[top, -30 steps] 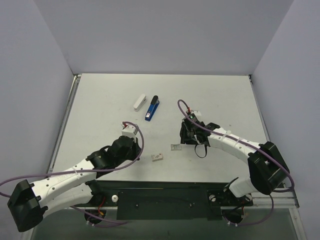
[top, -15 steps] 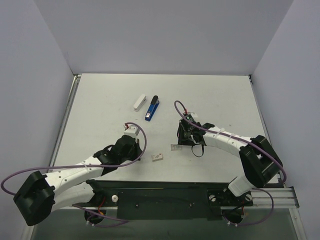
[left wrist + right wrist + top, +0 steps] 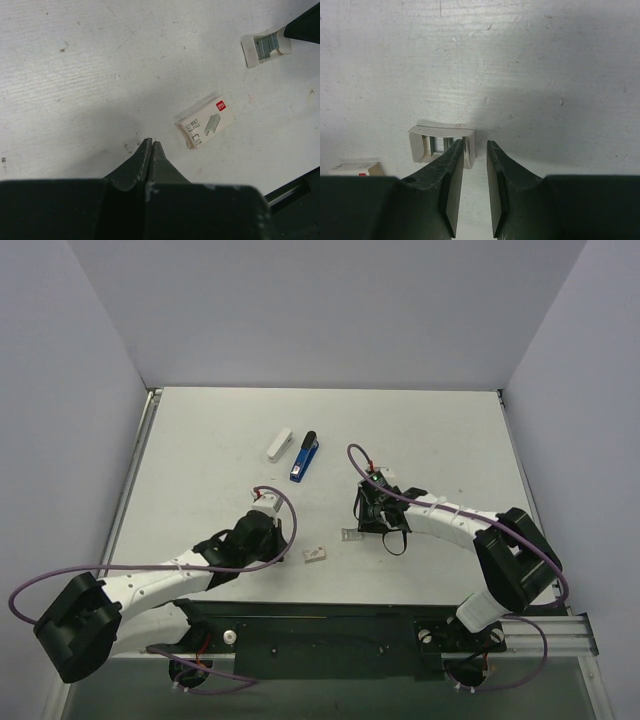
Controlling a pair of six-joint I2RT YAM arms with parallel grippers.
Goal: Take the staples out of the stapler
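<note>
The blue stapler [image 3: 304, 457] lies flat toward the far middle of the desk [image 3: 440, 430], its length running from near to far, and both arms are well apart from it. Just beside it on the left lies a white oblong thing [image 3: 280, 445], at a slight slant, not touching it. Nearer the front edge sits a small box [image 3: 206, 125] with a red mark and a staple drawing on its lid. To its right, a little farther from the edge, is an open white tray [image 3: 422, 142] holding grey staples [image 3: 266, 46]. The left gripper [image 3: 150, 144] is low over bare desk just left of the box, its jaws pressed together with nothing between them. The right gripper [image 3: 475, 145] points down at the right end of the tray. Its jaws stand a little apart, and the tray's end wall shows in the narrow gap between them. One finger overlaps the tray's end in the wrist view, and I cannot tell if it touches. Nothing is clamped there. A purple cable loops over each arm
</note>
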